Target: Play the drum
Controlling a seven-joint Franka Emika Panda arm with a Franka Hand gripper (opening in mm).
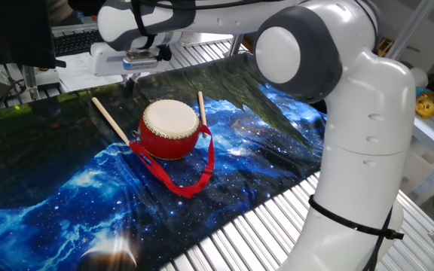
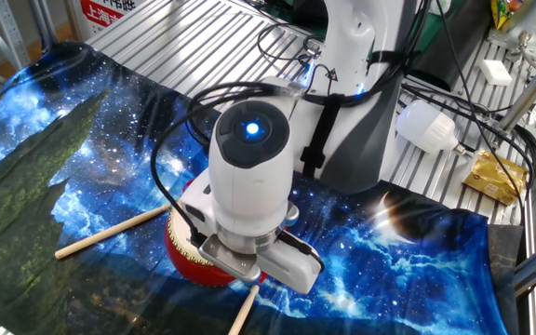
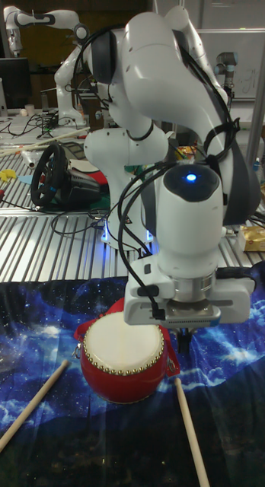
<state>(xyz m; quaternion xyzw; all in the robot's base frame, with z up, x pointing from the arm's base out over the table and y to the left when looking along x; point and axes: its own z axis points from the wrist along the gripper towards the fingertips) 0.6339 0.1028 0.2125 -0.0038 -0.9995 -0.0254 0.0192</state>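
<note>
Drum [image 1: 170, 129] whole in one fixed view – half-hidden behind the gripper [image 3: 183, 335] elsewhere – jaws shut.

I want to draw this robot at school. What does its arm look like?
The arm is glossy white with fat rounded segments and grey round joint caps. A blue light glows on top of its wrist. Black cables loop along it. The gripper has a boxy white body and small dark fingers.
</note>
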